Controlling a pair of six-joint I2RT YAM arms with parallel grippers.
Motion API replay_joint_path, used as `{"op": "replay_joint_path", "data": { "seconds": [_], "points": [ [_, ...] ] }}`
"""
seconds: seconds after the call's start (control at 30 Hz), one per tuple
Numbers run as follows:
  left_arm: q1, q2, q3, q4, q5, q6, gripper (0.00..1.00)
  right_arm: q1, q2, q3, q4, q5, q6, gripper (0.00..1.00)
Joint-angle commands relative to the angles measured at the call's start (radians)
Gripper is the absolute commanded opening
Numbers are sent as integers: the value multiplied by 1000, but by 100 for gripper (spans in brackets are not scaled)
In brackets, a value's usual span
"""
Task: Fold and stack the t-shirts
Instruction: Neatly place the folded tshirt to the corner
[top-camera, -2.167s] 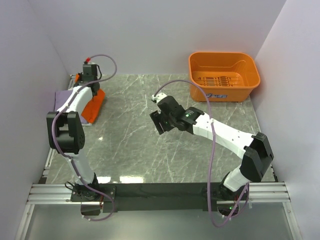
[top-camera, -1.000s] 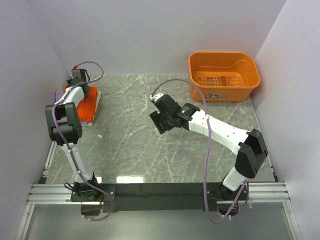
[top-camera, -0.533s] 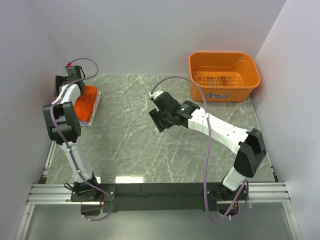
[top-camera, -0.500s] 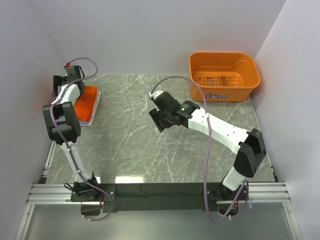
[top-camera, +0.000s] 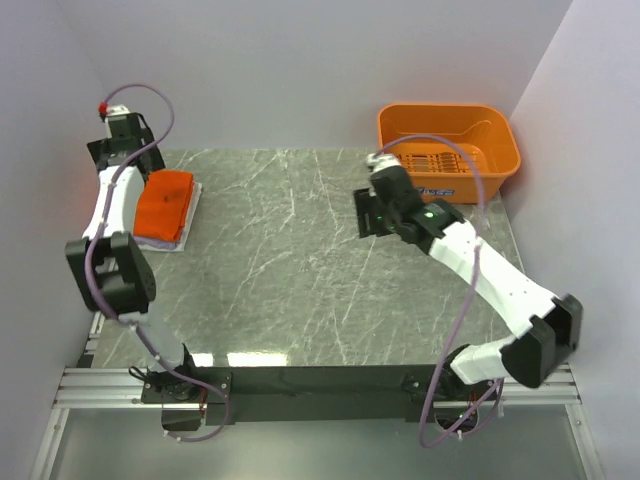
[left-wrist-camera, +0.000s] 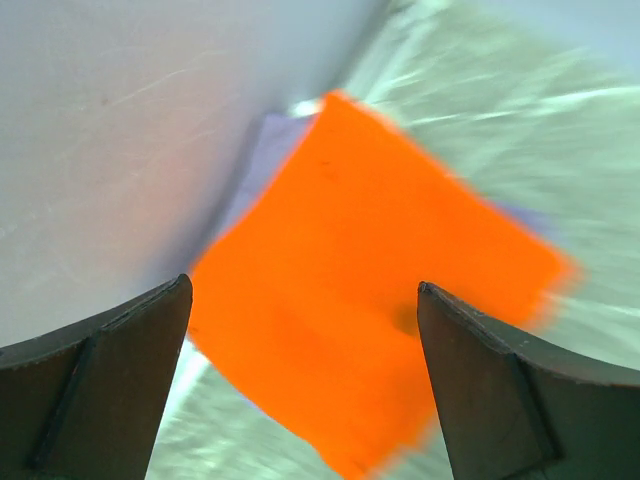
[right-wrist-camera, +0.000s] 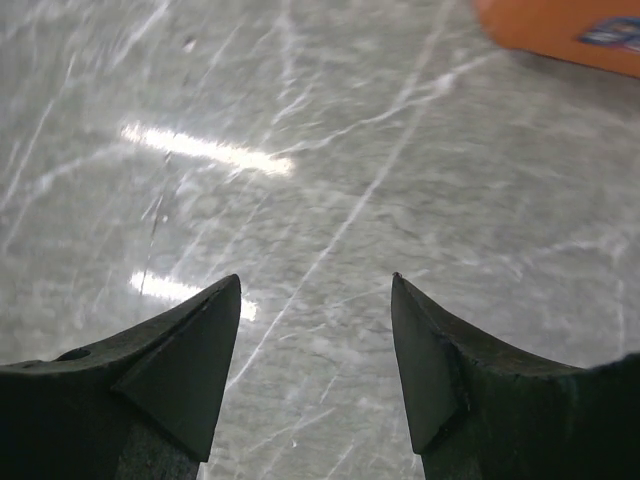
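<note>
The folded orange t-shirt (top-camera: 165, 203) lies on the lavender t-shirt (top-camera: 164, 243) at the left edge of the worktop (top-camera: 290, 280), close to the side wall. Only a pale border of the lower shirt shows along the orange one's bottom and right sides. The stack's long axis runs up and down the top view, leaning a little to the right at its upper end.

The left tool (top-camera: 112, 150) hangs at the upper left of the frame, just past the stack's upper end and raised off it. In the wrist view its jaws stand spread wide with nothing between them, and the orange square fills the gap below, a lavender corner (left-wrist-camera: 272, 150) peeking out at its upper left. So the stack lies to the right and lower in the frame from this tool. Any squaring or pressing of the pile would likely fall to the left arm.

The right tool (top-camera: 374, 212) sits right of centre, well apart from the shirts and near the orange basket (top-camera: 447, 108). Its jaws are parted over bare worktop and grip nothing.

The basket, at the upper right, shows only its slotted floor and holds no cloth. Both shirts look folded and stacked, so the task seems all but done.
</note>
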Motion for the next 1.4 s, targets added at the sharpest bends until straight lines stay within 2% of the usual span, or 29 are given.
{"op": "replay_joint_path", "data": {
  "seconds": [0.0, 0.2, 0.33, 0.4, 0.43, 0.57, 0.73, 0.8, 1.0, 1.2, 1.3, 1.37],
  "points": [
    [-4, -174, -35, -14, 268, -206, 99, -76, -115, -44, 43, 57, 86, 68],
    [-4, -450, -169, 22, 546, -363, 99, -163, -305, -77, 18, 98, 161, 74],
    [-4, -695, -278, 3, 597, -441, 99, -182, -399, -97, 17, 153, 188, 85],
    [-4, -786, -313, -27, 569, -457, 99, -183, -452, -114, 24, 169, 192, 89],
    [-4, -881, -342, -67, 542, -472, 100, -185, -469, -119, 32, 178, 192, 93],
    [-4, -1118, -387, -118, 418, -497, 99, -183, -554, -150, 76, 213, 166, 94],
    [-56, -1193, -223, -270, 299, -501, 99, -183, -690, -219, 150, 236, 124, 96],
    [-111, -1231, -232, -294, 255, -510, 99, -182, -729, -251, 184, 241, 109, 96],
    [-251, -1455, -357, -331, 82, -475, 100, -182, -856, -332, 288, 261, 58, 96],
    [-261, -1682, -512, -327, -44, -471, 99, -185, -896, -375, 336, 269, 35, 97],
    [-261, -1803, -620, -235, -87, -478, 99, -183, -891, -383, 347, 263, 38, 97],
    [-261, -1827, -644, -183, -103, -492, 100, -183, -890, -384, 351, 256, 41, 97]
  ]
}}
